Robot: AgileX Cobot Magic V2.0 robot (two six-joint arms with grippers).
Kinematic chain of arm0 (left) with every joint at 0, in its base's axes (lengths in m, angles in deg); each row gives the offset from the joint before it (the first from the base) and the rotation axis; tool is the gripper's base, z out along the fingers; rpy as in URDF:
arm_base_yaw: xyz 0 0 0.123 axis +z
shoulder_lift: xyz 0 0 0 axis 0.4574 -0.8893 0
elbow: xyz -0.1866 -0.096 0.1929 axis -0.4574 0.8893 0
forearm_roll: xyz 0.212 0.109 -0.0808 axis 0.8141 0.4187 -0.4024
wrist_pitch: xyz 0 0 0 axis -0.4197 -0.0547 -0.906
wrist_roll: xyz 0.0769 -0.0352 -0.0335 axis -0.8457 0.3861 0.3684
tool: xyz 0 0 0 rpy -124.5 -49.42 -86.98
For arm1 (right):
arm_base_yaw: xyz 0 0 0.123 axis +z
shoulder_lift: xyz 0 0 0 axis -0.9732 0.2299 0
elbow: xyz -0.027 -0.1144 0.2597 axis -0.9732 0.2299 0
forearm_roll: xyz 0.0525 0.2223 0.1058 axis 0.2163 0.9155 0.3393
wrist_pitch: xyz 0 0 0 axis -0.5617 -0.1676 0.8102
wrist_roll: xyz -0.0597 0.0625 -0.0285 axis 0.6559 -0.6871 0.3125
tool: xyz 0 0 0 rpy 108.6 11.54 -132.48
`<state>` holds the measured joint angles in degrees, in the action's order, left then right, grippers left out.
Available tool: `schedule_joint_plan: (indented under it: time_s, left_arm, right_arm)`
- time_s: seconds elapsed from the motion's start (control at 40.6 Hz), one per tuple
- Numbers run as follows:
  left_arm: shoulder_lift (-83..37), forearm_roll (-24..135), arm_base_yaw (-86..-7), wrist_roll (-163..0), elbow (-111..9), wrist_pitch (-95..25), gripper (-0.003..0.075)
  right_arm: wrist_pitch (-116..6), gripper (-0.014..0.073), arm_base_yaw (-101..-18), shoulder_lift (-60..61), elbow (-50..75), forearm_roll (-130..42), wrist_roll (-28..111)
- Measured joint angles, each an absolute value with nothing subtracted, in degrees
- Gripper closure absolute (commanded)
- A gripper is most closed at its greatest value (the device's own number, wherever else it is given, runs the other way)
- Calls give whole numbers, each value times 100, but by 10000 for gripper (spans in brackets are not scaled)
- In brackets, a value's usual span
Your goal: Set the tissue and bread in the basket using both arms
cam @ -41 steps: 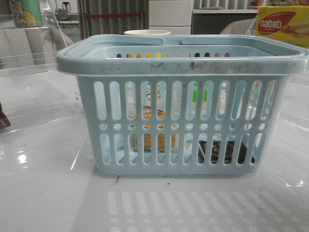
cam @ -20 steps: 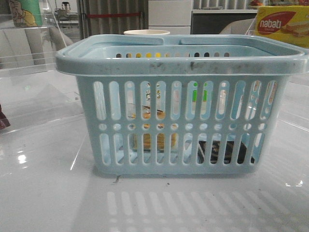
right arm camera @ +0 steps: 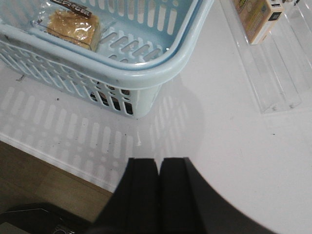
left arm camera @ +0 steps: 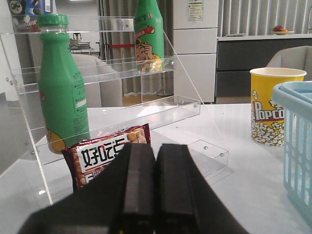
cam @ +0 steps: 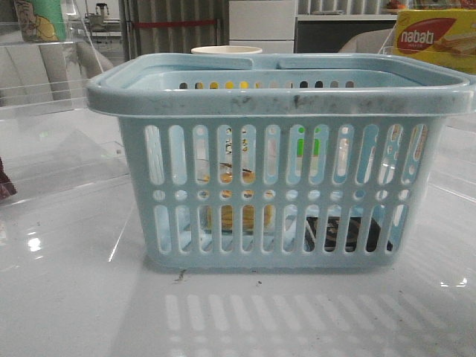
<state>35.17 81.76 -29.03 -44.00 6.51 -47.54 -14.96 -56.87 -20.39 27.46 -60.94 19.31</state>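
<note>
The light blue basket stands in the middle of the table in the front view. Through its slots I see the golden-brown bread at its bottom left and the dark tissue packet at its bottom right. In the right wrist view the basket holds the bread in its clear wrapper; the tissue shows through the slots there. My right gripper is shut and empty, above the table near the basket's corner. My left gripper is shut and empty, away from the basket.
A clear acrylic shelf holds green bottles. A red snack packet lies just beyond my left fingers. A yellow popcorn cup stands by the basket. A nabati box sits at back right. The table's front edge is near.
</note>
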Motion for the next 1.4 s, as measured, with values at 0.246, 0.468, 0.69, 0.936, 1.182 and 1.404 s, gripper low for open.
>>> schedule_joint_plan:
  time_s: [0.246, 0.468, 0.69, 0.936, 1.182, 1.404]
  left_arm:
    - [3517, 8176, -2903, -4400, 651, -4754, 629]
    - [3517, 8176, -2903, -4400, 651, -4754, 629]
    - [3517, 8176, -2903, -4400, 651, -4754, 629]
    - [3517, 8176, -2903, -4400, 651, -4754, 629]
    - [3517, 8176, -2903, -4400, 651, -4754, 629]
    - [3517, 8176, -2903, -4400, 651, -4754, 629]
  right_arm:
    - [-1493, 564, -5687, -2039, 2746, -6094, 1931]
    - [-1493, 564, -5687, -2039, 2746, -6094, 1931]
    - [-1493, 564, -5687, -2039, 2746, -6094, 1931]
    - [-1620, 564, -6086, -2355, 2827, -6094, 1931]
    - [-3132, 564, -7362, -3379, 3867, -6216, 1931]
    - [-4259, 564, -7936, -4488, 5252, -6238, 1931]
